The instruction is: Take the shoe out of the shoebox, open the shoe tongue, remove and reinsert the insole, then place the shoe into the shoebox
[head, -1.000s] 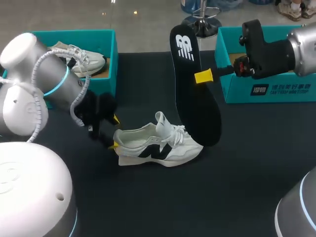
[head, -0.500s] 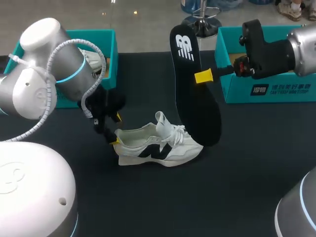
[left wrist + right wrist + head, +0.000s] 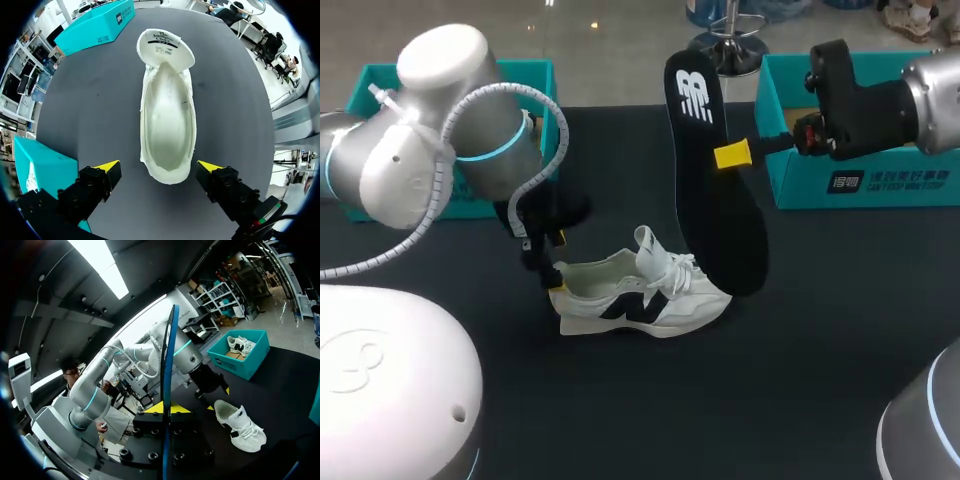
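Left tool point(image 3: 159, 169) gapes wide either side of the heel of the shoe point(image 3: 167, 110), which stands upright on the worktop point(image 3: 100, 100); closing off-centre could skid or tip it. Beyond, right tool point(image 3: 732, 155) pinches the insole point(image 3: 715, 200) by its edge; it may twist, slip or snag the tongue.

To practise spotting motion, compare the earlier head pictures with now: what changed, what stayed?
The left arm swung inward over the table, the open left tool edging closer to the heel of the shoe. Nothing grasped or released. The right tool stays shut on the insole; the shoe lies unmoved.
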`<state>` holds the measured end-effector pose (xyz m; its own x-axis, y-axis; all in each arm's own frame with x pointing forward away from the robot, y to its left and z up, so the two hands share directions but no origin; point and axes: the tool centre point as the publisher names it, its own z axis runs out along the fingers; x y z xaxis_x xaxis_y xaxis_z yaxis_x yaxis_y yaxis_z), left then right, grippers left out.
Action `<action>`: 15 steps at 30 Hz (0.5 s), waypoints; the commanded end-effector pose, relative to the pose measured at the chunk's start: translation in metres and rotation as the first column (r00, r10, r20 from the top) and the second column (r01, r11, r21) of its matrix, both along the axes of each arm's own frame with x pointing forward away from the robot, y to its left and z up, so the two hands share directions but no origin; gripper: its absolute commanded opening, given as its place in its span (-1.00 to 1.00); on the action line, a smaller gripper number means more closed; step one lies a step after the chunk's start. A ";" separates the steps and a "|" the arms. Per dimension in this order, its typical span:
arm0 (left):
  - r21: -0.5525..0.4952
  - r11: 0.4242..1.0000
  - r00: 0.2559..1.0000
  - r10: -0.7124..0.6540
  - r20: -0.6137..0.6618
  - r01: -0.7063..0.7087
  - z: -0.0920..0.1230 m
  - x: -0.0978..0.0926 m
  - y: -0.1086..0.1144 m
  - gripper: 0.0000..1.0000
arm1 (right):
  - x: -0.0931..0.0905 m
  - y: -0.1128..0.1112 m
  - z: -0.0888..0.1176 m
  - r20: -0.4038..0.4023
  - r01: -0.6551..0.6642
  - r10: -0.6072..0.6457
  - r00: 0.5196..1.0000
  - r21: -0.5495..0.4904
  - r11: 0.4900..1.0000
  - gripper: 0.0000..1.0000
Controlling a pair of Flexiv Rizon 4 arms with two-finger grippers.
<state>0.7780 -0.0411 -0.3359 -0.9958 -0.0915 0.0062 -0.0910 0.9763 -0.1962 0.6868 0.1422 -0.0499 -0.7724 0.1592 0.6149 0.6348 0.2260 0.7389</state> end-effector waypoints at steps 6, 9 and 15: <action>0.081 0.996 0.999 -0.034 -0.003 0.034 0.003 -0.001 -0.004 1.00 | 0.000 0.001 -0.001 -0.001 0.001 -0.001 1.000 -0.002 1.000 -1.00; 0.091 0.995 0.999 -0.042 0.003 0.042 0.005 -0.004 -0.005 1.00 | 0.000 0.001 -0.001 -0.001 0.001 -0.001 1.000 -0.002 1.000 -1.00; 0.158 0.987 0.999 -0.040 0.023 0.035 0.006 -0.006 -0.009 1.00 | 0.000 0.001 -0.001 -0.001 0.001 -0.001 1.000 -0.002 1.000 -1.00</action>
<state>0.7748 -0.0428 -0.3323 -0.9984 -0.0507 -0.0254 -0.0489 0.9964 -0.0687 0.6867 0.1423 -0.0499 -0.7724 0.1590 0.6149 0.6348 0.2259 0.7389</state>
